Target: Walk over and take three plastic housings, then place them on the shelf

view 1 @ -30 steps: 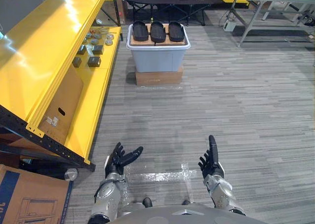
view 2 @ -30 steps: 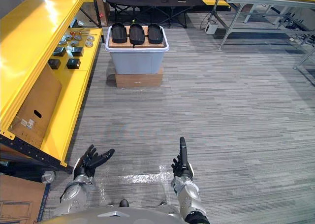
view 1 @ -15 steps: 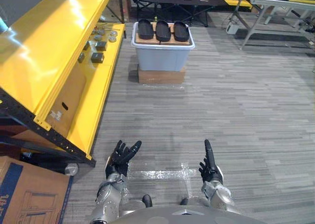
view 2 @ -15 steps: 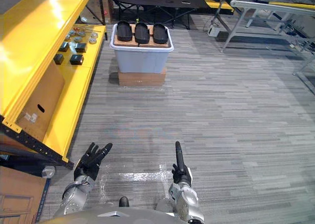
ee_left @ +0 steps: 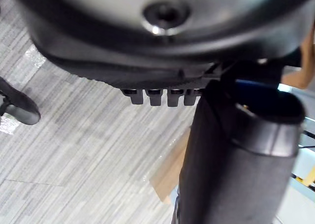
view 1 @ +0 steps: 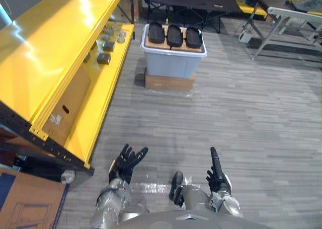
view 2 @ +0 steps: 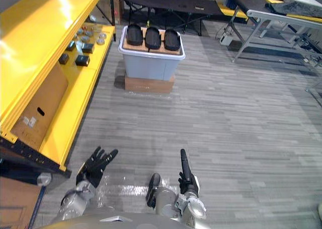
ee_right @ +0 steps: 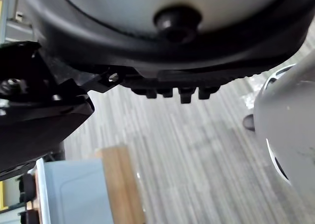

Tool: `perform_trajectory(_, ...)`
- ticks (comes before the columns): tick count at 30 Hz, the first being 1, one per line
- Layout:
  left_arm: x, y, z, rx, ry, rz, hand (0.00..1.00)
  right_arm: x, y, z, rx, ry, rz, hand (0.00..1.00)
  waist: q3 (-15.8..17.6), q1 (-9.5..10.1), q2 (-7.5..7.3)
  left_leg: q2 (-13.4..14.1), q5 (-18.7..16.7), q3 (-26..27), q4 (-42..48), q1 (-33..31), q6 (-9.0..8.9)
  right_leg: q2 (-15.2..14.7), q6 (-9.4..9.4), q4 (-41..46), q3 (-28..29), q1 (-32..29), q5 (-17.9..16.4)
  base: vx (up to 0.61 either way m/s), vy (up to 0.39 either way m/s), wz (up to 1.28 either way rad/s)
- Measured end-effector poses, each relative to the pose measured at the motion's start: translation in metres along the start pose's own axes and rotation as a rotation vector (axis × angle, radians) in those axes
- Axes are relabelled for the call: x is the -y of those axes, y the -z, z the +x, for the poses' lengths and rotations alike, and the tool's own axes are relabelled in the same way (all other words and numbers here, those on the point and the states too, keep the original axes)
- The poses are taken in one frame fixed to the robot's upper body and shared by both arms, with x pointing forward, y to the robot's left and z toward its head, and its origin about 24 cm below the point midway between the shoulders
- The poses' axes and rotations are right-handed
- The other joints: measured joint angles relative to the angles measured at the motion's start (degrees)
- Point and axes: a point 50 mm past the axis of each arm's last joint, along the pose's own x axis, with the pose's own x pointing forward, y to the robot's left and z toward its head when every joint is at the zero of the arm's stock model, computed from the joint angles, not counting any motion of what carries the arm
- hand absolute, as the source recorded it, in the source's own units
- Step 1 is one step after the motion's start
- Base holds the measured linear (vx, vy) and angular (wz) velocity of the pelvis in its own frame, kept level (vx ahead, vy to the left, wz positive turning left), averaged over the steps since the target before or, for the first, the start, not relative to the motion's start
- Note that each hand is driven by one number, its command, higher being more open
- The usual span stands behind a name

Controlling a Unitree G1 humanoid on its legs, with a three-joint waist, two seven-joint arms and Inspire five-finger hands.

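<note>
Three black plastic housings [view 1: 174, 35] lie side by side on a wooden board atop a grey bin [view 1: 173, 61], far ahead across the floor. The yellow shelf [view 1: 45, 63] runs along my left. My left hand [view 1: 126, 161] is low in front of me, palm facing inward with fingers spread, holding nothing. To its right, my right hand [view 1: 216, 172] has its fingers straight and pointing forward, also empty. Both hands are far from the housings.
The bin stands on a cardboard box [view 1: 168, 81]. Small black and metal parts [view 1: 106, 48] lie on the lower shelf deck. A black cot [view 1: 187, 2] and grey table frames [view 1: 288, 25] stand at the back. A cardboard box [view 1: 25, 205] is at the lower left.
The whole view has shifted as I move; the bin with housings now sits further right and a little lower in the picture. Both hands stay open in front of me.
</note>
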Motion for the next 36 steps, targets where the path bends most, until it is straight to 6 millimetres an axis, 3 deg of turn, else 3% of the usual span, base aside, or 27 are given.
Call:
perform_trajectory(1, 0.0, 0.004, 0.0, -0.017, -0.006, 0.0, 1.0, 0.003, -0.002, 0.0, 0.007, 0.001, -0.007, 1.0, -0.42, -0.12, 0.74, 0.86, -1.69, 0.18, 1.57, -0.43, -0.73, 0.19, -1.11, 1.58, -0.3, 0.01, -0.77, 0.51, -0.267, -0.12)
perform_trajectory(2, -0.001, 0.016, -0.002, -0.059, -0.023, -0.007, 1.0, 0.01, -0.003, -0.001, 0.006, 0.001, -0.031, 1.0, -2.43, -0.12, 2.56, 3.94, -4.65, 1.13, 4.85, -0.87, -4.4, 2.39, -1.23, 1.65, -1.75, 0.62, -1.4, 0.57, -0.249, 0.0)
perform_trajectory(3, -0.003, 0.016, -0.001, -0.07, -0.03, 0.001, 1.0, 0.012, -0.006, 0.0, 0.014, -0.001, -0.037, 1.0, -2.44, -0.53, 4.09, 7.37, -5.31, 1.62, 19.04, -6.79, -7.41, 3.91, -1.09, 0.81, -2.92, 1.57, -0.39, 0.59, -0.247, 0.04)
perform_trajectory(5, 0.001, 0.021, 0.001, -0.081, -0.029, -0.015, 1.0, 0.016, -0.012, 0.002, 0.024, 0.0, -0.055, 1.0, -1.21, -0.82, 6.01, 14.62, 1.79, 3.01, 42.44, -17.14, -7.99, 7.41, -2.81, -3.5, -3.59, 6.71, -0.59, 0.52, -0.206, 0.08)
perform_trajectory(7, 0.001, 0.018, 0.001, -0.069, -0.032, -0.028, 1.0, 0.017, -0.012, 0.003, 0.022, -0.004, -0.057, 1.0, 0.35, -0.49, 5.64, 15.19, 1.79, 0.75, 49.31, -21.81, -7.74, 8.88, -4.74, -6.38, -3.1, 13.19, -0.69, 0.53, -0.175, -0.21)
perform_trajectory(9, -0.001, 0.012, 0.001, -0.036, -0.039, -0.04, 1.0, 0.014, -0.014, 0.005, 0.023, -0.011, -0.062, 1.0, 0.95, 1.25, 4.14, 11.81, 1.45, -0.39, 42.65, -24.04, -8.13, 8.77, -5.21, -9.57, -0.6, 18.41, -1.0, 0.5, -0.101, -0.67)
perform_trajectory(11, 0.001, 0.007, 0.002, -0.007, -0.023, -0.051, 1.0, 0.005, -0.027, 0.012, 0.06, -0.044, -0.086, 1.0, 1.13, 2.2, 3.72, 7.42, 3.29, -1.42, 25.15, -27.09, -7.29, 8.45, -5.23, -13.18, 2.89, 21.33, -1.01, 0.52, -0.02, -0.79)
perform_trajectory(13, 0.005, 0.006, 0.002, 0.007, -0.024, -0.079, 1.0, -0.002, -0.035, 0.017, 0.082, -0.06, -0.097, 1.0, 1.91, 2.81, 4.54, 4.42, 11.53, -4.88, 5.67, -28.71, -8.1, 8.68, -4.6, -15.4, 6.02, 24.1, -1.44, 0.37, 0.083, -0.72)
perform_trajectory(15, 0.003, 0.008, 0.002, 0.003, -0.031, -0.084, 1.0, -0.006, -0.034, 0.017, 0.078, -0.073, -0.11, 1.0, 2.17, 3.46, 5.95, 5.05, 18.32, -5.93, -3.45, -28.46, -9.21, 10.22, -2.83, -15.6, 9.26, 28.51, -5.13, 0.41, 0.173, -0.69)
perform_trajectory(16, 0.001, 0.011, 0.0, -0.004, -0.039, -0.084, 1.0, -0.005, -0.03, 0.015, 0.066, -0.073, -0.112, 1.0, 2.13, 3.35, 6.49, 5.7, 18.99, -5.79, -4.02, -28.06, -8.98, 10.79, -2.51, -15.23, 9.82, 29.76, -6.71, 0.43, 0.218, -0.5)
perform_trajectory(17, -0.003, 0.011, 0.0, -0.002, -0.05, -0.088, 1.0, -0.007, -0.02, 0.013, 0.031, -0.08, -0.109, 1.0, 1.81, 3.56, 6.06, 5.67, 25.61, -5.04, -1.62, -27.05, -6.7, 10.18, -2.47, -13.48, 11.21, 31.84, -10.2, 0.43, 0.221, -0.28)
perform_trajectory(18, -0.011, 0.003, 0.0, 0.026, -0.069, -0.078, 1.0, -0.013, -0.012, 0.011, 0.004, -0.1, -0.105, 1.0, 0.91, 3.52, 2.79, 3.78, 25.71, -3.4, 1.02, -27.74, -5.1, 7.67, -2.74, -10.36, 11.78, 30.97, -14.0, 0.53, 0.21, -0.26)
perform_trajectory(19, -0.013, -0.002, 0.001, 0.044, -0.077, -0.076, 1.0, -0.013, -0.01, 0.011, -0.005, -0.113, -0.11, 1.0, -0.01, 3.49, 0.29, 2.2, 24.29, -2.35, 2.65, -28.37, -3.04, 5.73, -2.63, -7.05, 11.99, 29.76, -15.64, 0.46, 0.118, -0.17)
perform_trajectory(20, -0.013, -0.005, 0.002, 0.055, -0.078, -0.071, 1.0, -0.012, -0.009, 0.011, -0.009, -0.117, -0.113, 1.0, -0.14, 3.63, -0.35, 1.54, 23.31, -1.74, 3.29, -28.39, -1.55, 5.07, -2.36, -4.16, 12.75, 28.58, -16.12, 0.6, 0.15, -0.14)
perform_trajectory(21, -0.01, -0.006, 0.005, 0.06, -0.074, -0.073, 1.0, -0.012, -0.012, 0.014, -0.01, -0.119, -0.12, 1.0, 0.07, 3.33, -0.19, 1.13, 21.28, -0.99, 4.13, -27.14, 0.64, 3.42, 1.75, 10.26, 14.19, 22.52, -14.44, 0.5, 0.146, -0.15)
perform_trajectory(23, -0.011, -0.003, 0.003, 0.053, -0.08, -0.069, 1.0, -0.014, -0.008, 0.015, -0.032, -0.121, -0.126, 1.0, 0.39, 3.21, -0.66, 0.33, 18.66, -0.19, 2.96, -22.84, 1.25, 0.8, 12.51, 26.9, 13.65, 15.78, -8.06, 0.46, 0.163, -0.21)
perform_trajectory(24, -0.012, -0.002, 0.002, 0.048, -0.089, -0.048, 1.0, -0.015, -0.001, 0.013, -0.053, -0.135, -0.136, 1.0, 0.69, 3.11, -0.96, -0.81, 16.66, 0.0, 1.78, -18.1, 1.83, -3.23, 10.28, 37.21, 10.33, 12.0, -8.67, 0.44, 0.145, -0.13)
perform_trajectory(25, -0.011, -0.001, 0.001, 0.045, -0.09, -0.041, 1.0, -0.014, 0.001, 0.012, -0.063, -0.137, -0.139, 1.0, 0.71, 3.06, -0.66, -0.88, 15.91, -0.02, 1.27, -16.18, 1.98, -4.34, 8.61, 38.77, 8.51, 10.92, -9.68, 0.51, 0.159, -0.01)
perform_trajectory(26, -0.007, 0.0, 0.002, 0.044, -0.08, -0.042, 1.0, -0.015, 0.006, 0.01, -0.077, -0.144, -0.147, 1.0, 0.46, 3.01, 0.27, -0.65, 14.55, -0.34, 0.28, -13.3, 1.94, -5.5, 5.76, 37.44, 5.25, 8.57, -11.7, 0.32, 0.083, 0.05)
perform_trajectory(27, -0.006, 0.001, 0.002, 0.042, -0.076, -0.041, 1.0, -0.016, 0.008, 0.009, -0.082, -0.149, -0.15, 1.0, 0.28, 2.9, 0.7, -0.5, 14.1, -0.82, -0.3, -12.26, 1.89, -5.61, 4.86, 34.89, 3.97, 7.43, -12.38, 0.46, 0.06, 0.29)
perform_trajectory(28, -0.001, -0.001, 0.003, 0.047, -0.059, -0.037, 1.0, -0.018, 0.006, 0.008, -0.066, -0.154, -0.148, 1.0, -0.21, 2.33, 1.59, 0.3, 13.31, -2.2, -0.95, -11.26, 1.89, -5.0, 4.26, 23.48, 1.51, 4.54, -12.73, 0.37, 0.001, 0.42)
perform_trajectory(29, 0.0, -0.002, 0.004, 0.05, -0.052, -0.035, 1.0, -0.018, 0.004, 0.009, -0.06, -0.155, -0.149, 1.0, -0.12, 2.04, 1.96, 0.83, 13.06, -2.86, -0.71, -11.09, 1.62, -4.18, 5.05, 17.41, 1.22, 4.0, -12.16, 0.45, -0.041, 0.62)
perform_trajectory(30, 0.002, -0.004, 0.005, 0.053, -0.046, -0.034, 1.0, -0.018, 0.004, 0.009, -0.058, -0.149, -0.146, 1.0, 0.2, 1.7, 2.51, 1.9, 12.12, -4.39, -0.17, -10.5, 0.82, -2.48, 6.97, 4.31, 2.3, 3.75, -9.15, 0.3, -0.059, 0.56)
perform_trajectory(32, 0.003, -0.005, 0.008, 0.052, -0.044, -0.032, 1.0, -0.015, 0.003, 0.009, -0.043, -0.131, -0.122, 1.0, 0.33, 1.73, 2.37, 2.51, 9.86, -6.96, 1.6, -9.83, -0.54, -1.51, 8.28, -8.82, 6.22, 2.7, -2.06, 0.41, -0.145, 0.69)
perform_trajectory(33, 0.0, -0.003, 0.008, 0.044, -0.054, -0.034, 1.0, -0.013, 0.001, 0.009, -0.033, -0.122, -0.11, 1.0, 0.24, 1.72, 2.05, 2.54, 7.57, -8.64, 3.34, -9.19, -1.56, -1.76, 8.79, -11.16, 8.57, 2.38, 1.24, 0.41, -0.226, 0.69)
perform_trajectory(35, -0.006, 0.0, 0.004, 0.042, -0.079, -0.055, 1.0, -0.01, 0.006, 0.006, -0.031, -0.107, -0.083, 1.0, -0.32, 1.89, 0.83, 2.19, 2.96, -11.09, 6.61, -7.82, -3.09, -2.28, 8.03, -8.57, 9.72, 2.86, 2.28, 0.45, -0.372, 0.73)
perform_trajectory(36, -0.01, 0.002, 0.001, 0.04, -0.101, -0.089, 1.0, -0.009, 0.008, 0.004, -0.03, -0.102, -0.075, 1.0, -0.85, 2.01, 0.62, 2.78, -0.13, -12.66, 8.88, -6.81, -4.38, -2.09, 5.81, -4.71, 9.72, 2.93, 5.23, 0.5, -0.447, 0.68)
